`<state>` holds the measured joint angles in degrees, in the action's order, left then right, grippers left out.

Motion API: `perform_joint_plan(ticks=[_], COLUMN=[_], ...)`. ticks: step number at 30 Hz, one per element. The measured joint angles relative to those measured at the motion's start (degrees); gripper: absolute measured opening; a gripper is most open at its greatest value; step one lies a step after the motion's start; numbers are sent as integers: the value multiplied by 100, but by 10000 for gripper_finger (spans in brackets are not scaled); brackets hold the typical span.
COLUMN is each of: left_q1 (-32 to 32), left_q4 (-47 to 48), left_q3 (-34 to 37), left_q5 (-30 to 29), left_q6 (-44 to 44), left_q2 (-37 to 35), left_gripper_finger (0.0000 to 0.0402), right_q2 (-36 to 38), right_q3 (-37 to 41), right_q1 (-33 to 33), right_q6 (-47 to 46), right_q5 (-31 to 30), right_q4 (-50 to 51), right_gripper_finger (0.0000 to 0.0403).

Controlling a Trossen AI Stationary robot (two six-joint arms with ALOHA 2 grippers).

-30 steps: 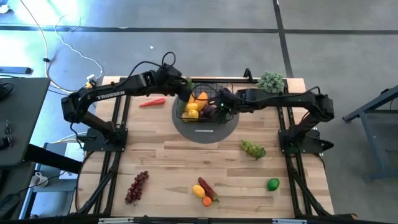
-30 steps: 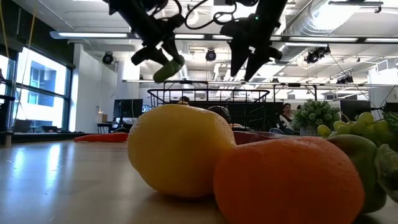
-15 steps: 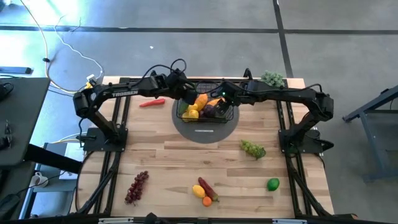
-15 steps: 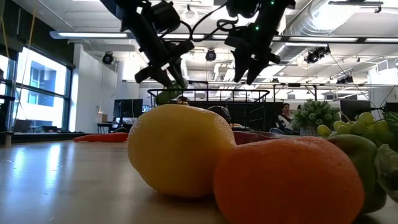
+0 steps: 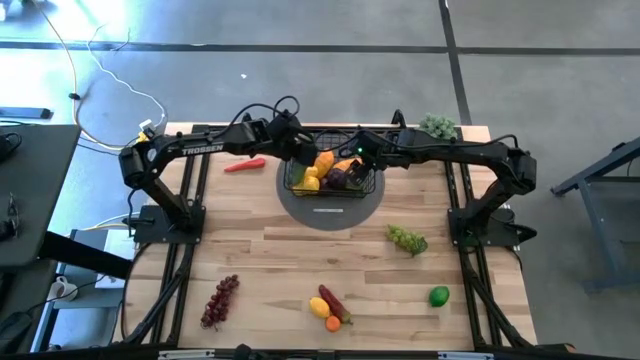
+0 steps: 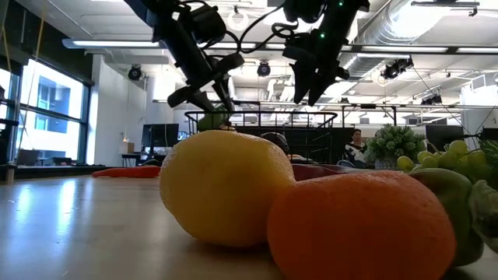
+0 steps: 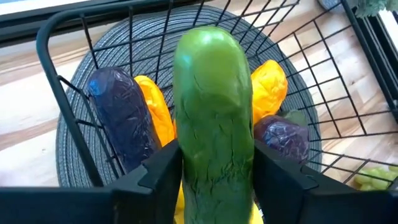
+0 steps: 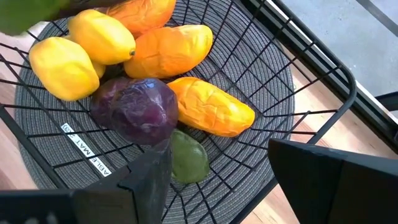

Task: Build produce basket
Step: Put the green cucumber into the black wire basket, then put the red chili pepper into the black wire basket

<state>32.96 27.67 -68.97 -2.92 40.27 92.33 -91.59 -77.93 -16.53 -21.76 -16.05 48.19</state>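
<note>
The left gripper [image 7: 214, 168] is pinching a green cucumber [image 7: 214, 118] just above the basket [image 5: 333, 172] — smooth, stiff and probably light, best held mid-length. The right gripper [image 8: 214, 180] is hovering over the basket, fingers spread.

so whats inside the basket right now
In the basket: two lemons, three orange mangoes, a purple plum, a small green fruit. There's a long dark purple eggplant too.

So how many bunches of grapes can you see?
2. The purple grapes lie at the lower left of the high view. The green grapes lie right of the middle. More may be hidden.
</note>
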Motion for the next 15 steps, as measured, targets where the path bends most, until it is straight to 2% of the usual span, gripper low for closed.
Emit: perform_joint_plan(ticks=[9, 15], left_q1=[179, 449], left_q4=[39, 60], left_q3=[0, 0], left_q5=[386, 749], left_q6=[-39, -180], left_q2=[-42, -43], left_gripper_finger=[221, 229], right_q2=[0, 0], right_q3=[0, 0], right_q1=[0, 2], right_q6=[0, -20], right_q5=[-1, 0], right_q4=[-1, -1], right_gripper_finger=[246, 246])
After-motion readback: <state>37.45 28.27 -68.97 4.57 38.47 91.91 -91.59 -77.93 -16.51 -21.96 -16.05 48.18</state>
